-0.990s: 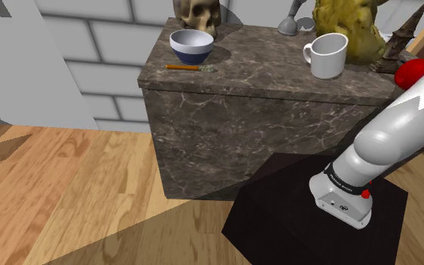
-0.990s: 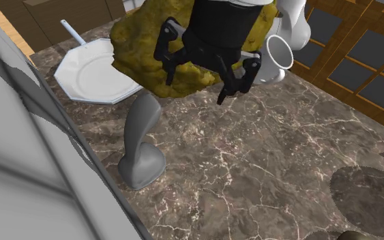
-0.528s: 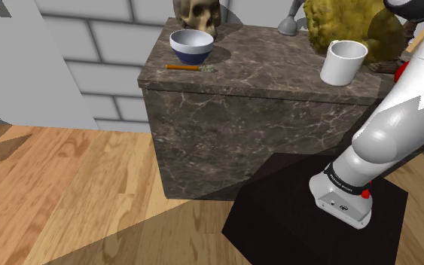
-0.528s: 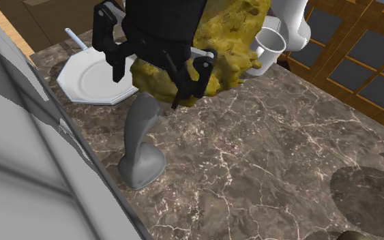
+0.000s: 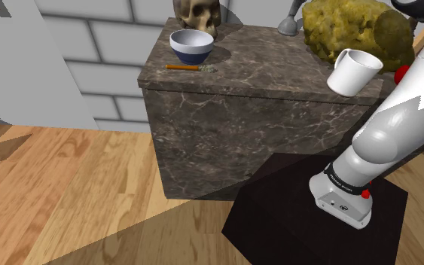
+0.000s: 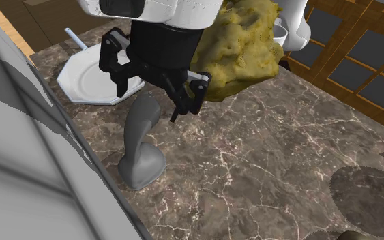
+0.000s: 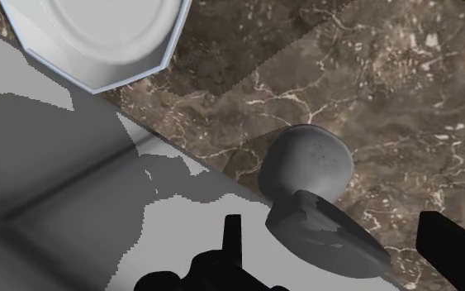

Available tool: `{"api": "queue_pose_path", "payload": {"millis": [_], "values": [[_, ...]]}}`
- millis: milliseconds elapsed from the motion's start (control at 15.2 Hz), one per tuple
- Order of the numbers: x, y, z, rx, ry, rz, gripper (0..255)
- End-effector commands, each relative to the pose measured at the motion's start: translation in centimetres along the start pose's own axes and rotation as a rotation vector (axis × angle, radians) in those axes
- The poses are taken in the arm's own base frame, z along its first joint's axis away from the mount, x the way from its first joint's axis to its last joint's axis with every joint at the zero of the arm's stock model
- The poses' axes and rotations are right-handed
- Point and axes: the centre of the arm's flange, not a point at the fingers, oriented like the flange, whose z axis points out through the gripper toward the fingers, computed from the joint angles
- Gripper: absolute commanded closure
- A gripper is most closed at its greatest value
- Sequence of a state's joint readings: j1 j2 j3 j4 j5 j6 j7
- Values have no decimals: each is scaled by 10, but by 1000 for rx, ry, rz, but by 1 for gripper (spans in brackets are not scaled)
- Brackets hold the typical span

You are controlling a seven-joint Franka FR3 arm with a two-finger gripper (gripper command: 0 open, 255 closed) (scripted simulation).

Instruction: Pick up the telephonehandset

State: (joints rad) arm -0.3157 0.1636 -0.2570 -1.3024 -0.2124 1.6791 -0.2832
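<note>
Your black pincer (image 6: 149, 103) hangs wide open, holding nothing. Its two fingers (image 7: 232, 240) stand on either side of the top of the plain grey telephone handset (image 6: 142, 143), and the wrist view shows a gap to each. The handset stands upright on its broad end on the dark brown marble worktop (image 6: 272, 157), close to the grey wall (image 6: 33, 170). Just beside the handset lies a white octagonal plate (image 6: 88, 78). Near its other side sits a lumpy yellow mass (image 6: 241, 44). Well apart from the handset, a white mug (image 5: 353, 71) tilts at the worktop's edge.
</note>
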Motion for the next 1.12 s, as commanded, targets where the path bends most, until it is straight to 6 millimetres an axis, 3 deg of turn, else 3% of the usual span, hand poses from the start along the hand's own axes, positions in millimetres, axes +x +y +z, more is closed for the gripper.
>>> {"api": "queue_pose_path", "payload": {"millis": [0, 66, 660, 1056], "values": [[0, 0, 4, 0, 1, 0, 0], [-1, -1, 4, 0, 1, 0, 255], [0, 0, 4, 0, 1, 0, 255], [4, 9, -26, 0, 1, 0, 255]]}}
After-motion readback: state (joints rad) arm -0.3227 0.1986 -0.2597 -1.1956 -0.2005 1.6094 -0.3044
